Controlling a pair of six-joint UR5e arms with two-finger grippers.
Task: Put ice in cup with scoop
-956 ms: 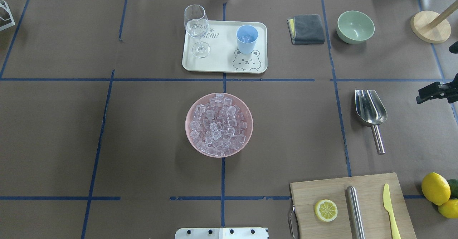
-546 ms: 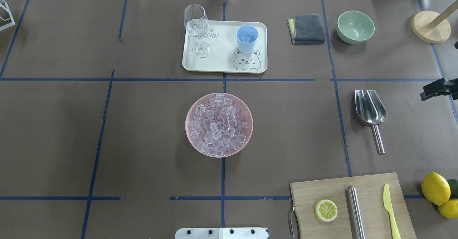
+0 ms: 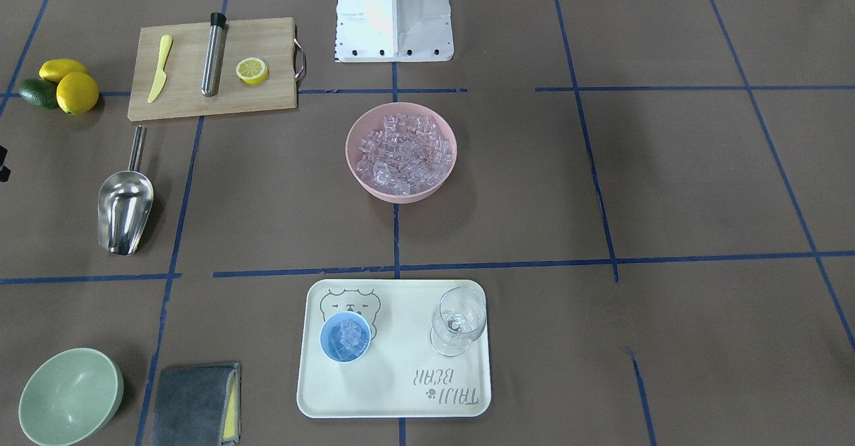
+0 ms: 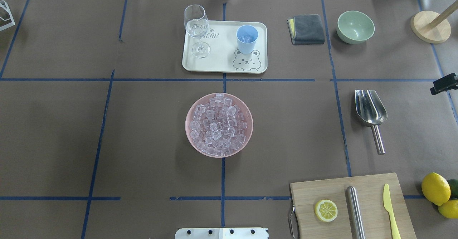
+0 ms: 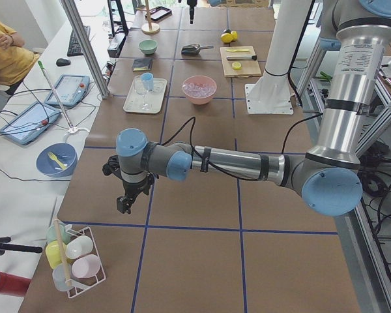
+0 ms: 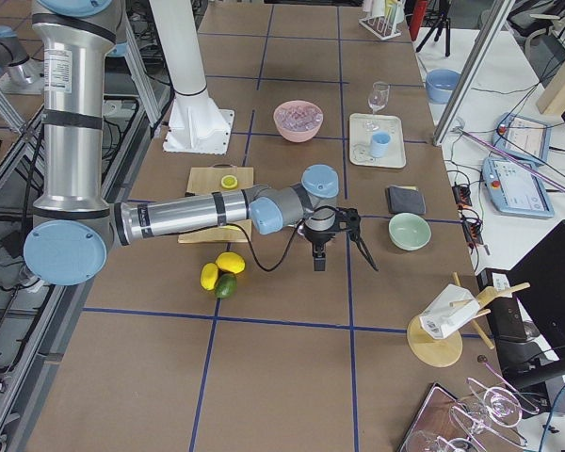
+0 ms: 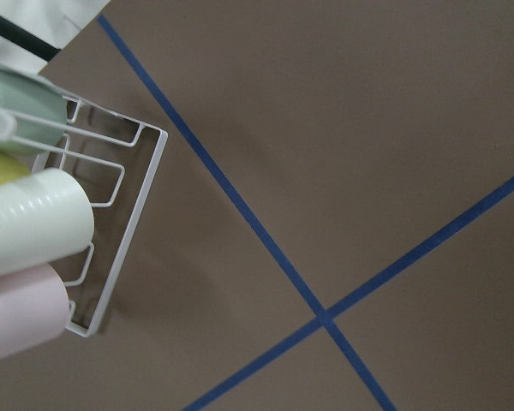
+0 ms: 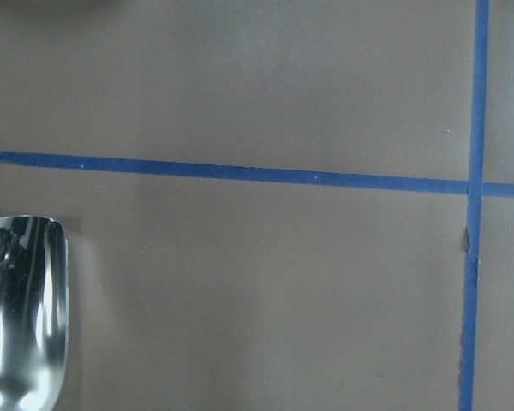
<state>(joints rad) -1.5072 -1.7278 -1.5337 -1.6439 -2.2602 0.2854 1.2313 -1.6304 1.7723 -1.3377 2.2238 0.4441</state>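
Note:
The ice (image 4: pixel 218 124) is heaped in a pink bowl (image 4: pixel 188 124) at the table's middle. The light-blue cup (image 4: pixel 247 40) stands on a cream tray (image 4: pixel 222 58) beyond it and holds a few cubes (image 3: pixel 345 339). The steel scoop (image 4: pixel 370 112) lies free on the table at the right, handle toward the robot; its trough also shows in the right wrist view (image 8: pixel 21 317). My right gripper (image 6: pixel 344 259) hovers to the right of the scoop with its fingers spread and empty; only one finger (image 4: pixel 443 84) shows overhead. My left gripper (image 5: pixel 127 203) hangs far left, open and empty.
A stemmed glass (image 4: pixel 196 28) shares the tray. A cutting board (image 4: pixel 372 187) with a lemon half, steel cylinder and yellow knife lies near right. Lemons (image 4: pixel 434 188), a green bowl (image 4: pixel 355 27), a grey cloth (image 4: pixel 306 29), a wooden stand (image 4: pixel 429 26) and a cup rack (image 5: pixel 75 261) are around.
My right gripper has drawn away to the right, out toward the overhead view's edge; two fingers showed a second ago, now only one tip. The scoop, cup and ice have not moved.

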